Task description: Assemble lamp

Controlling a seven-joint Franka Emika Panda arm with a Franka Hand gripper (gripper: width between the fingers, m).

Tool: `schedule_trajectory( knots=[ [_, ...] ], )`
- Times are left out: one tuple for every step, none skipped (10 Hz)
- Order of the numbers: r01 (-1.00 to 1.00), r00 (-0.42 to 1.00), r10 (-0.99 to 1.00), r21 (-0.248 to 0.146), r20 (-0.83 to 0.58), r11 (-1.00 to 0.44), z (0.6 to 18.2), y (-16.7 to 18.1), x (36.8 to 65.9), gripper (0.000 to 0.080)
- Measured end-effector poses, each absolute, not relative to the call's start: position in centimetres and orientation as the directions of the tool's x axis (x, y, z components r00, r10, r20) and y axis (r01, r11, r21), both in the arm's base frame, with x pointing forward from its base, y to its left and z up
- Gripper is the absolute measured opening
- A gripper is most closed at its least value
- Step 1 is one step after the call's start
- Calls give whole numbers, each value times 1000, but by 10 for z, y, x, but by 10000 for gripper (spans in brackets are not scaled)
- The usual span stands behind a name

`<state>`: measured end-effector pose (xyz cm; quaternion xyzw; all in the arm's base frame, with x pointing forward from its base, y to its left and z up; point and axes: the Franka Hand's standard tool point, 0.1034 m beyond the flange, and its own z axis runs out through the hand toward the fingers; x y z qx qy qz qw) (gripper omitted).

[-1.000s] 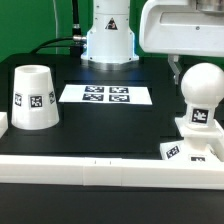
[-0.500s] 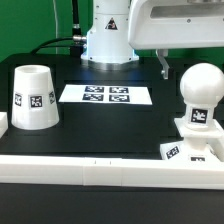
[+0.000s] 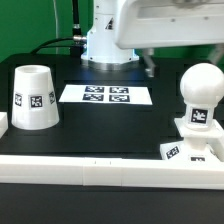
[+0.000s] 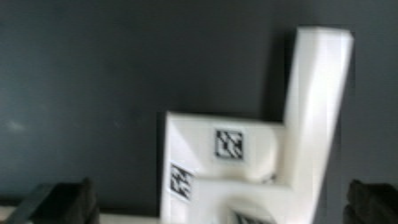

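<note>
My claw (image 3: 150, 68) has moved off the bulb (image 3: 201, 92) toward the exterior view's left over the last second and now hangs above the black table (image 3: 110, 130), near the marker board (image 3: 105, 95). Fingers apart, holding nothing; the wrist view shows both tips spread over the base (image 4: 222, 165). The bulb stands upright on the base (image 3: 190, 148), well off to the marker board's right in the exterior view. Shade (image 3: 33, 97) sits mouth-down, left of the board. Judgement: bulb step is done, shade pickup next.
</note>
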<state>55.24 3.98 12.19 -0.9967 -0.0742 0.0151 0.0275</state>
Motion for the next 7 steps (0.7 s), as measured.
schedule_trajectory(
  knots=[
    [168, 985, 169, -52, -23, -984, 124, 15, 547, 699],
    [146, 989, 148, -49, -28, -988, 121, 1, 543, 699],
    [151, 988, 153, -51, -27, -987, 120, 8, 543, 699],
    [158, 987, 159, -51, -27, -986, 120, 10, 543, 699],
    [156, 987, 157, -51, -28, -986, 120, 9, 543, 699],
    [156, 987, 158, -51, -29, -986, 120, 9, 543, 699],
    [174, 984, 176, -52, -31, -983, 118, 8, 540, 699]
  ],
)
